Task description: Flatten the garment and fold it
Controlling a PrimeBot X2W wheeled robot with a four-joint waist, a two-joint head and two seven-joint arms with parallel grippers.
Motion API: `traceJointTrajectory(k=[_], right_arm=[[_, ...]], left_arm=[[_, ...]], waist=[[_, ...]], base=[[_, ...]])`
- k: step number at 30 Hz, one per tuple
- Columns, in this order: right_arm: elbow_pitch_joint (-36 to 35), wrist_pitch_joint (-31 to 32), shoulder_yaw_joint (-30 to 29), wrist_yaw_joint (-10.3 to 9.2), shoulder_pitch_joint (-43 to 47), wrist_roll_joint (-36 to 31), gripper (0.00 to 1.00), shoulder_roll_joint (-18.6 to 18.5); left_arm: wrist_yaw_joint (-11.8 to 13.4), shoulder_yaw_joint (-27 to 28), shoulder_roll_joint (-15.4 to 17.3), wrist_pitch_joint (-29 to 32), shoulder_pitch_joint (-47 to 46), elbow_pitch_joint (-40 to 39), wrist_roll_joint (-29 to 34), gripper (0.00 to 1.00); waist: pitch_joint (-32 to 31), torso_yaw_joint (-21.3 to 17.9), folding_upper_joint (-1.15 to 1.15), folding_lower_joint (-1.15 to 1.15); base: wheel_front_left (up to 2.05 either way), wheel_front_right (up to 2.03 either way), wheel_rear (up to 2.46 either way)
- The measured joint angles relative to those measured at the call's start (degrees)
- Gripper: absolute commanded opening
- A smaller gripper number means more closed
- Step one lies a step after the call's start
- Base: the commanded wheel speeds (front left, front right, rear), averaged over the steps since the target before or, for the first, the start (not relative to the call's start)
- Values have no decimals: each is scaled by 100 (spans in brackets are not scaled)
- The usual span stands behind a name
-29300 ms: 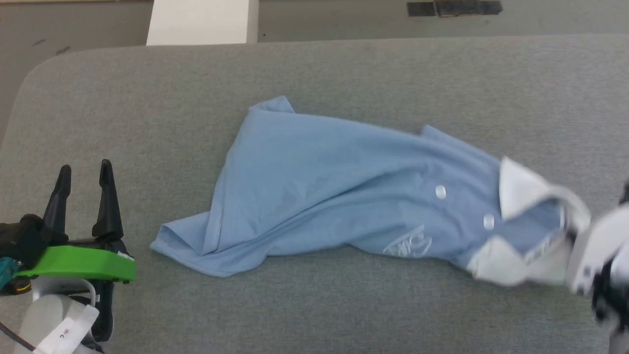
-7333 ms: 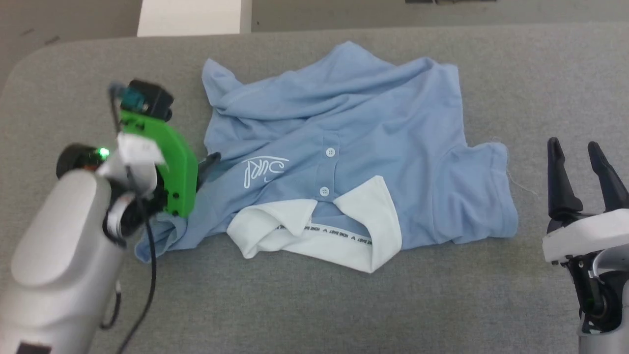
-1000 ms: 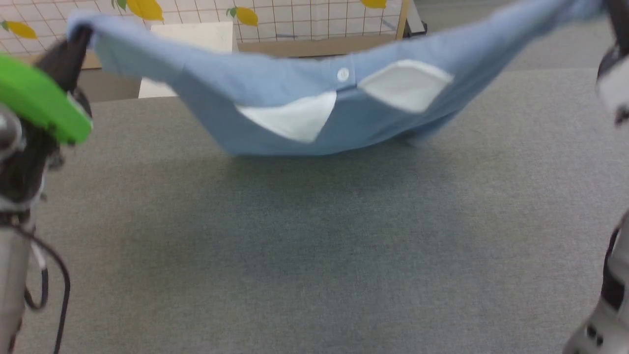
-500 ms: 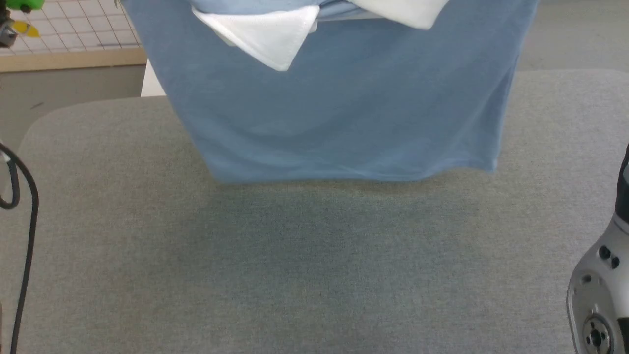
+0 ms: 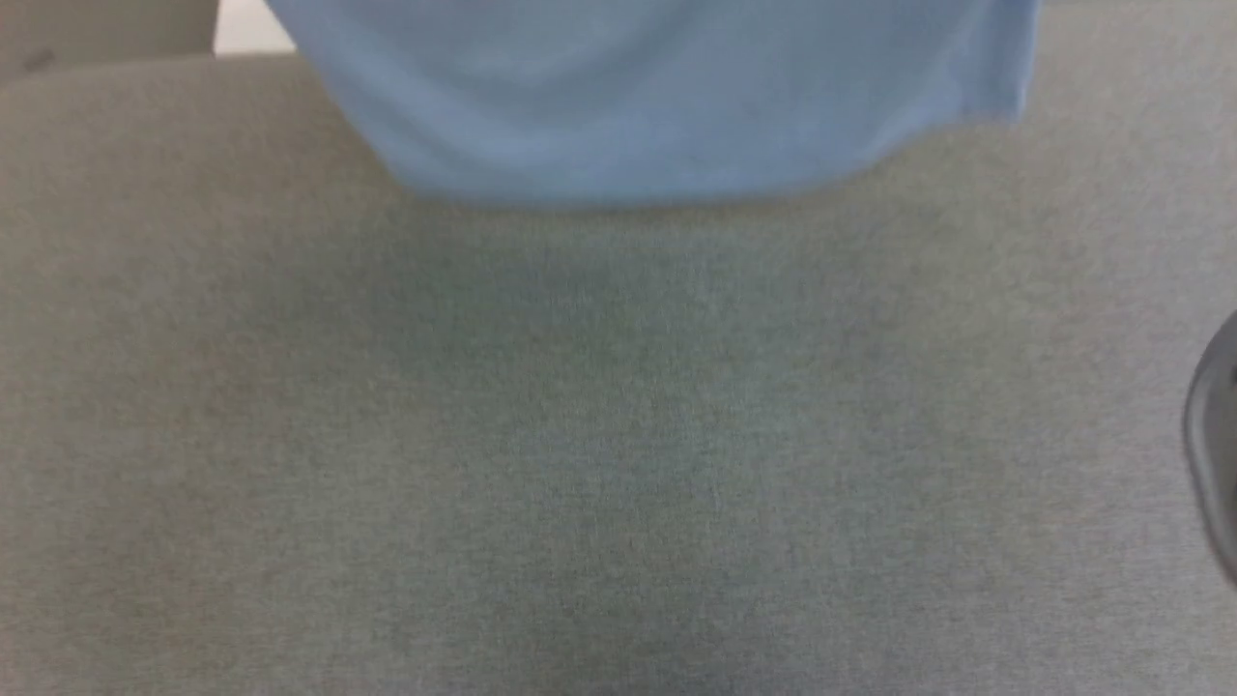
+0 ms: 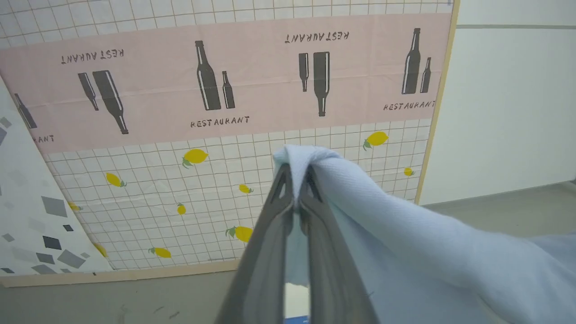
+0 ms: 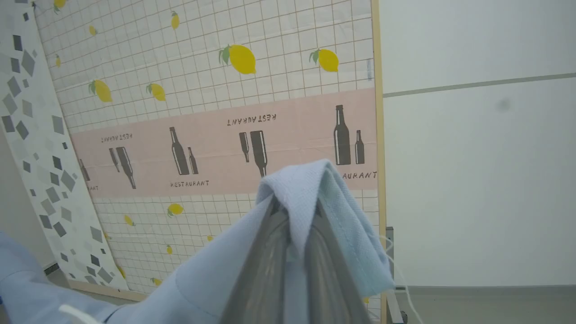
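The garment point(image 5: 667, 97), a light blue shirt, hangs in the air above the grey table point(image 5: 618, 435); its lower hem shows at the top of the head view. In the left wrist view my left gripper point(image 6: 296, 177) is shut on a bunched corner of the garment point(image 6: 405, 243), which drapes away to the lower right. In the right wrist view my right gripper point(image 7: 294, 211) is shut on another corner of the garment point(image 7: 310, 189), the cloth folded over its fingertips and trailing to the lower left.
A wall panel point(image 6: 216, 90) with pink bottle print and lemon grid stands behind the raised grippers. A grey part of my right arm point(image 5: 1213, 445) shows at the head view's right edge. A white block point(image 5: 246, 29) sits beyond the table's far left corner.
Both grippers have lifted the garment higher; collar and grippers have left the head view's top. The head camera has tilted down, so only the hem shows now.
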Motion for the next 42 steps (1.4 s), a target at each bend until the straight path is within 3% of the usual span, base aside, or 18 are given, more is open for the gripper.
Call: traceJointTrajectory(k=[6, 12, 18, 23, 28, 35, 42], right_arm=[[973, -778, -96, 0, -1055, -248, 0, -3], [1850, -1293, -121, 0, -1414, -336, 0, 3], [2393, -1666, -2, 0, -1365, -318, 0, 0], [2583, -1909, 433, 0, -698, 52, 0, 14], [2318, -2118, 808, 0, 398, 512, 0, 12], [1328, -2019, 845, 0, 2449, 981, 0, 5], [-149, -1449, 424, 0, 4643, 1263, 0, 9]], left_arm=[[-98, 32, 44, -499, -927, 464, 293, 0], [-261, 41, 103, -931, -1169, 975, 424, 0], [-403, 38, 116, -1273, -1023, 1439, 387, 0], [-536, -41, 32, -1652, -327, 1730, 191, 0], [-595, -103, -86, -2045, 605, 1815, 23, 0], [-619, -127, -269, -2479, 2424, 1340, -325, 0], [-172, -214, -392, -2421, 4565, 108, -653, 0]], waist=[[699, -7, 0, 0], [1290, -22, 0, 1], [1706, 18, 0, 1], [1711, 130, 0, 1], [1435, 204, 0, 1], [663, 297, 0, -1], [-235, 364, 0, -1]], base=[[0, 0, 0], [0, 0, 0], [0, 0, 0], [0, 0, 0], [0, 0, 0], [0, 0, 0], [0, 0, 0]])
